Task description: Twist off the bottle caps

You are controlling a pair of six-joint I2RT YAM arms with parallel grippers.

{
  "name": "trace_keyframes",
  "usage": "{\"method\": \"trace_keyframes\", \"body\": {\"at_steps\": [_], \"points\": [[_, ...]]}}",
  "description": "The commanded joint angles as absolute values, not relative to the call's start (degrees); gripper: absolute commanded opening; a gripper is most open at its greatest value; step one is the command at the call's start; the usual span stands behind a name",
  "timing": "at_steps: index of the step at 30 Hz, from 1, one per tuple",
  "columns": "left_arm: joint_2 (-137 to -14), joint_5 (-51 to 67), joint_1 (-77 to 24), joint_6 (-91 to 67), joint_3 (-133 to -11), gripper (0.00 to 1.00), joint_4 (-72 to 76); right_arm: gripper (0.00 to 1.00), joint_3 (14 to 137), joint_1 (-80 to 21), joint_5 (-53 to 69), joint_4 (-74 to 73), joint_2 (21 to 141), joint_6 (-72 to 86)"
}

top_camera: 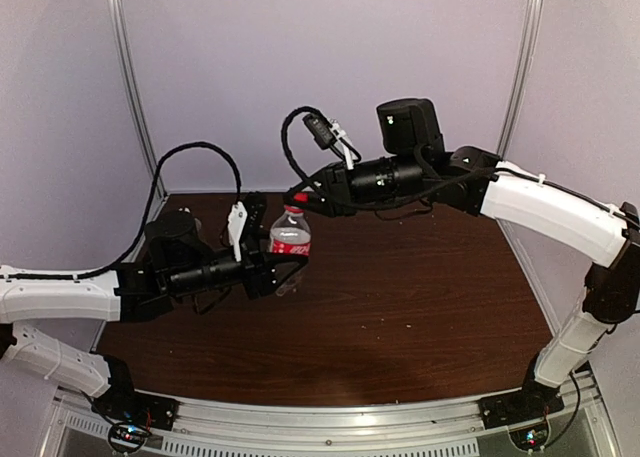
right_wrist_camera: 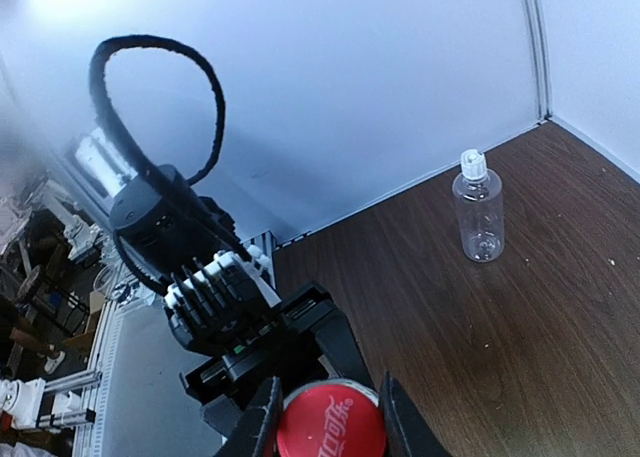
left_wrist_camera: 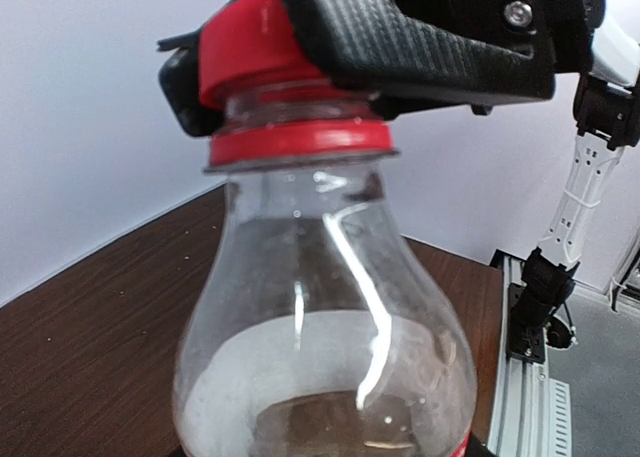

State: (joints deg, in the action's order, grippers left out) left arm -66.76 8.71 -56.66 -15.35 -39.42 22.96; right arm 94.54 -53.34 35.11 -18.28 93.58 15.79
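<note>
The left tool [top_camera: 283, 269] is pinching the short bottle [top_camera: 290, 239] by its lower body, holding it upright above the middle-left part of the bench [top_camera: 420, 287]; whether its base touches the wood I cannot tell. The right tool [right_wrist_camera: 328, 417] reaches in from the right and comes down on the top of the bottle, its fingers [right_wrist_camera: 262, 422] pressed against opposite sides of the red cap [left_wrist_camera: 245, 42], which sits on the neck just above its red collar ring. Well apart from all this, the tall bottle [right_wrist_camera: 478, 222] stands upright near the wall [right_wrist_camera: 380, 87], its white cap [right_wrist_camera: 473, 161] on.
</note>
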Motion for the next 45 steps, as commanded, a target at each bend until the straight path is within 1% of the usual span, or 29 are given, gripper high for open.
{"method": "trace_keyframes", "body": {"at_steps": [1, 6, 11, 19, 24, 35, 41, 45], "points": [[-64.8, 20.2, -56.41, -14.9, -37.85, 0.36, 30.06, 0.13, 96.06, -51.71, 50.88, -18.83, 93.63, 4.36], [-64.75, 34.17, -56.42, -18.03, -35.52, 0.37, 38.46, 0.21, 96.63, -51.13, 62.1, -22.67, 93.19, -7.26], [-65.53, 39.68, -56.42, -20.25, -34.86, 0.37, 42.48, 0.24, 97.64, -50.26, 66.81, -24.6, 93.43, -10.68], [-66.69, 41.61, -56.43, -20.56, -34.9, 0.36, 43.27, 0.24, 97.31, -49.53, 68.64, -23.82, 92.27, -10.15], [-67.39, 42.76, -56.41, -21.26, -34.97, 0.36, 44.17, 0.27, 97.11, -49.0, 68.83, -22.99, 91.5, -9.42], [-68.13, 45.17, -56.39, -23.03, -35.16, 0.36, 45.86, 0.28, 97.74, -48.36, 68.29, -25.19, 90.72, -11.86], [-68.35, 45.95, -56.34, -22.66, -35.1, 0.36, 45.1, 0.31, 98.1, -47.72, 68.65, -26.01, 89.66, -12.86], [-68.84, 45.95, -56.32, -23.39, -35.82, 0.36, 45.18, 0.32, 98.8, -47.72, 68.5, -27.46, 90.15, -13.87]]}}
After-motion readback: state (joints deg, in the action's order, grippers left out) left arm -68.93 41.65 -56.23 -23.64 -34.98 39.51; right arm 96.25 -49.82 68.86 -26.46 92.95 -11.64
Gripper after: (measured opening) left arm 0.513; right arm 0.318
